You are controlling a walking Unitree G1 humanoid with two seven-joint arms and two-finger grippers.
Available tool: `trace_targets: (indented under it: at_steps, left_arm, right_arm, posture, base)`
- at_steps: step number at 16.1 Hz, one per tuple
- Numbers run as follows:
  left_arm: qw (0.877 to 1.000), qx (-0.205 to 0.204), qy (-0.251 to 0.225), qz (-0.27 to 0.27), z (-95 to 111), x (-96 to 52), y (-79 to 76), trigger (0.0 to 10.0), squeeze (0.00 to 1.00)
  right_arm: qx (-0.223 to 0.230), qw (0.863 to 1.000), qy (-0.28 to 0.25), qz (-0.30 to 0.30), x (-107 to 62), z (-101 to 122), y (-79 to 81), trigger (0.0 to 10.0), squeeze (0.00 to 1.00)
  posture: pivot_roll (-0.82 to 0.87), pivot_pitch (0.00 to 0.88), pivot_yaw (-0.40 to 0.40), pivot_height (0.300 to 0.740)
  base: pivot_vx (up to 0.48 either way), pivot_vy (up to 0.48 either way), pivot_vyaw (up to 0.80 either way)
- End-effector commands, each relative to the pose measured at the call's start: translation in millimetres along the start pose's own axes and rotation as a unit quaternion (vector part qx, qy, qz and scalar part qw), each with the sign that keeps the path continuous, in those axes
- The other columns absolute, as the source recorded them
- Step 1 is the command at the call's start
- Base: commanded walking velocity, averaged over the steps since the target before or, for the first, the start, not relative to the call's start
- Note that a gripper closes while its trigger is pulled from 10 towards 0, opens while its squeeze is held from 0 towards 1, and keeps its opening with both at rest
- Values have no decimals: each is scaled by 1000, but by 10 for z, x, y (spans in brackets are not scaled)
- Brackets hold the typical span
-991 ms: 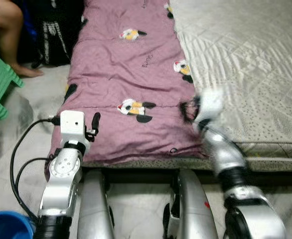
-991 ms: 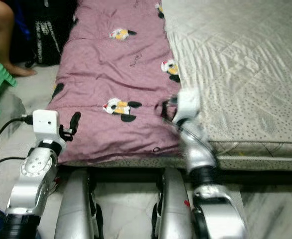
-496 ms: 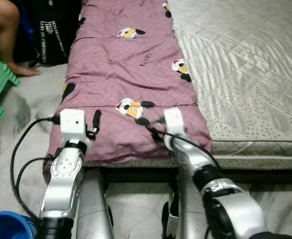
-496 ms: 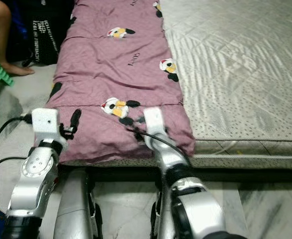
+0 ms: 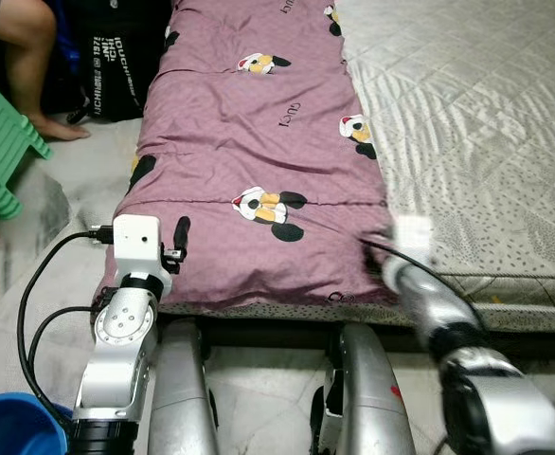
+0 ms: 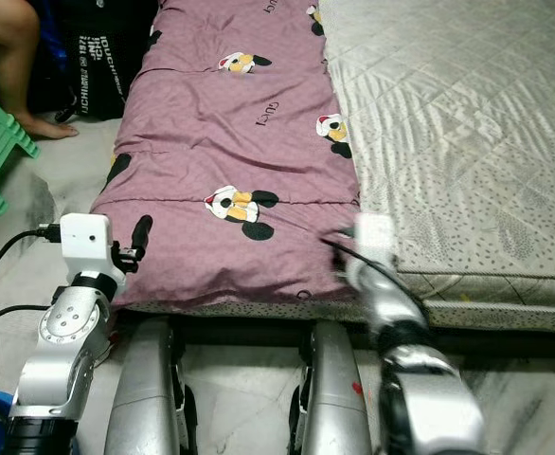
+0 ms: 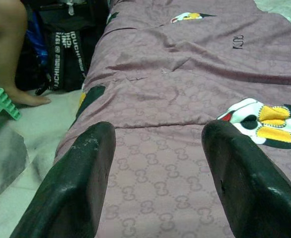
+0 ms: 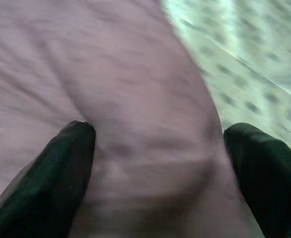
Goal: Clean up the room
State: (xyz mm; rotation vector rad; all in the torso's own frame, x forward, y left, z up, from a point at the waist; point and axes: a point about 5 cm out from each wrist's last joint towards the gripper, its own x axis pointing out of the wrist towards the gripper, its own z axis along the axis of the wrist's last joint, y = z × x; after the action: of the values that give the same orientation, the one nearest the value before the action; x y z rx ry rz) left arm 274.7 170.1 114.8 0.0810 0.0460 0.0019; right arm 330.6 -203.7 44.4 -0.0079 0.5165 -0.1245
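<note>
While both arms reach over the pink blanket (image 5: 259,142) on the bed (image 5: 476,114), I see left jaws (image 7: 158,183) and right jaws (image 8: 160,183) wide open, holding nothing. Next I should draw the right jaws back off the blanket's right side, keeping both grippers open.

arms: silver metal, rounded jointed segments
left gripper (image 5: 179,237): two long black fingers (image 7: 76,183)
left wrist: white box-shaped camera housing
cables: black, looping beside the left arm
legs: silver, glossy
</note>
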Motion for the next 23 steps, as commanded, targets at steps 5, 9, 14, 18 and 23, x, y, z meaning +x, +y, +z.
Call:
trace_targets:
  at_steps: [5,9,14,18,23]
  left_arm:
    - [1000,3,13,6,-68,-66,59,10000,0]
    - [1000,-15,10,4,-85,-99,39,10000,0]
    - [999,-28,15,-14,-135,-83,-79,10000,0]
    - [998,-40,27,-26,-198,-126,-136,10000,0]
    - [999,-46,9,-27,-99,-4,-135,10000,0]
  right_arm:
    - [51,998,-30,-18,-322,-260,-303,10000,0]
    - [78,983,-166,14,-778,-12,-243,10000,0]
    - [70,964,-244,79,-959,263,63,10000,0]
    - [69,961,-255,85,-962,365,120,10000,0]
    - [57,959,-265,80,-916,478,109,10000,0]
  posture:
    - [3,133,-16,546]
    - [-35,81,-3,546]
    - [-64,62,12,546]
    - [-66,54,16,588]
    - [-63,59,3,645]
  base:
    - [0,0,0]
    - [0,0,0]
    - [0,0,0]
    - [0,0,0]
    - [0,0,0]
